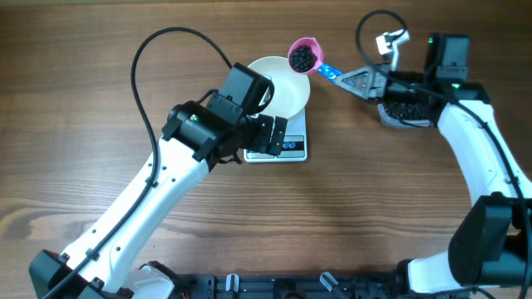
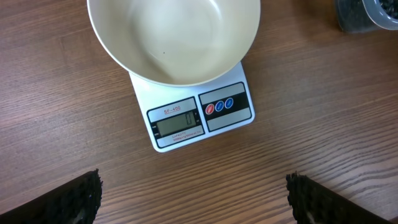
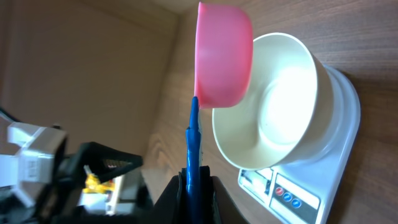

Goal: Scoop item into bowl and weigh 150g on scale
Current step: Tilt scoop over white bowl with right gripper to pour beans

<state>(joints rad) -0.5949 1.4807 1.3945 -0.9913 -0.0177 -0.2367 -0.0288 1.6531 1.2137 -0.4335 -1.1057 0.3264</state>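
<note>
The item (image 1: 302, 56) sits in the pink scoop (image 1: 293, 46) at the rim of the empty bowl (image 1: 291, 91), the right gripper (image 1: 356, 80) pinching the scoop's handle and the left gripper (image 2: 196, 199) spread wide. The first load is ready, so the next move is likely to tilt the scoop over the bowl.

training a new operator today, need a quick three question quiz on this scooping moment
1. True or false: the left gripper is shut on the bowl.
2. What does the right gripper clamp? A the bowl's rim; B the blue handle of the pink scoop; C nothing.
3. Fill the blank: the bowl stands on the ___.

Key: 1 false, its jaws are wide open and short of the bowl. 2 B. 3 scale.
</note>
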